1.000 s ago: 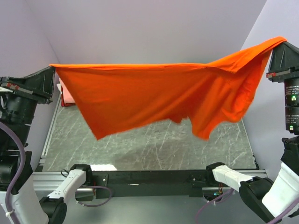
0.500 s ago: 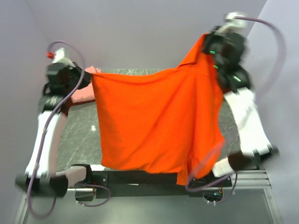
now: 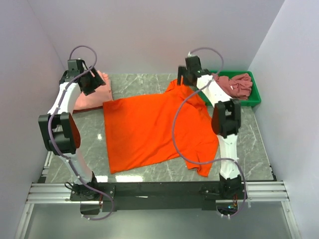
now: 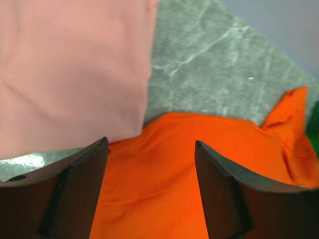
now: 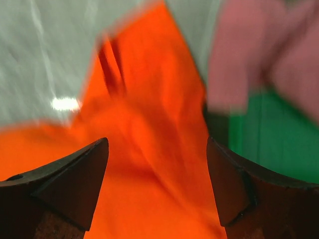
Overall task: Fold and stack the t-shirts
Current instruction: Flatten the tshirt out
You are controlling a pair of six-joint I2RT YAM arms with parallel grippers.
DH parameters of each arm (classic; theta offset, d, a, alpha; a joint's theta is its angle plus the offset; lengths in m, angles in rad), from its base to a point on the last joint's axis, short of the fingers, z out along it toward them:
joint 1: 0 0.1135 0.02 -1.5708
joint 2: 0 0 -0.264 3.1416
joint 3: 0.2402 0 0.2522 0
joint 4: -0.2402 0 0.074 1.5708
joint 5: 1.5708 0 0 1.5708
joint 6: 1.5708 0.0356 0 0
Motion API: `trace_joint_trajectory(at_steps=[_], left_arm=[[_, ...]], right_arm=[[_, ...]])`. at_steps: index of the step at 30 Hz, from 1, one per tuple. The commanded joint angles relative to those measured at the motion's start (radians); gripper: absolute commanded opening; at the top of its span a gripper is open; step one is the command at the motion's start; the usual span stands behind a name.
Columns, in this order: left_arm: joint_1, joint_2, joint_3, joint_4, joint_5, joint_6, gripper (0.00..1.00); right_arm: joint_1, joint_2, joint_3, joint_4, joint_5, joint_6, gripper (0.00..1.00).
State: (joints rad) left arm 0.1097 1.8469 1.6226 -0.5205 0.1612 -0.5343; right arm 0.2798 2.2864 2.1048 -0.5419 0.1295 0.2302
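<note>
While hovering over far corners of orange shirt [image 3: 149, 132] | left end effector [image 4: 149, 144], right end effector [image 5: 157, 144]: wide, empty | laid flat on table [image 3: 259, 154] for folding

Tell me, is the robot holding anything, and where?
Nothing is held. The left gripper and right gripper are both open above the orange t-shirt lying on the table.

A green plastic bin [image 3: 255, 97] is set at the two o'clock corner of the grey marbled desk [image 3: 139, 82], which is enclosed by lavender walls [image 3: 149, 35].
</note>
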Motion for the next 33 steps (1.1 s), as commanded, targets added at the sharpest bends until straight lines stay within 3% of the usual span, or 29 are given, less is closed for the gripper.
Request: trace_joint_trajectory(at_steps=[1, 7, 13, 19, 26, 33], left_arm=[[-0.011, -0.129, 0.011, 0.014, 0.066, 0.01, 0.75], [-0.076, -0.287, -0.335, 0.094, 0.133, -0.056, 0.75], [-0.195, -0.362, -0.544, 0.139, 0.158, -0.131, 0.75], [-0.202, -0.379, -0.711, 0.2, 0.175, -0.155, 0.75], [-0.202, -0.344, -0.814, 0.263, 0.173, -0.161, 0.75], [-0.2, -0.256, -0.808, 0.247, 0.141, -0.135, 0.76]], right_arm=[[0.012, -0.327, -0.173, 0.137, 0.007, 0.027, 0.86], [0.035, -0.513, -0.44, 0.069, -0.005, 0.049, 0.87], [0.045, -0.692, -0.765, 0.148, -0.073, 0.149, 0.86], [0.048, -0.788, -0.986, 0.194, -0.151, 0.208, 0.85], [0.052, -0.811, -1.157, 0.243, -0.192, 0.254, 0.85], [0.055, -0.734, -1.183, 0.264, -0.235, 0.281, 0.84]])
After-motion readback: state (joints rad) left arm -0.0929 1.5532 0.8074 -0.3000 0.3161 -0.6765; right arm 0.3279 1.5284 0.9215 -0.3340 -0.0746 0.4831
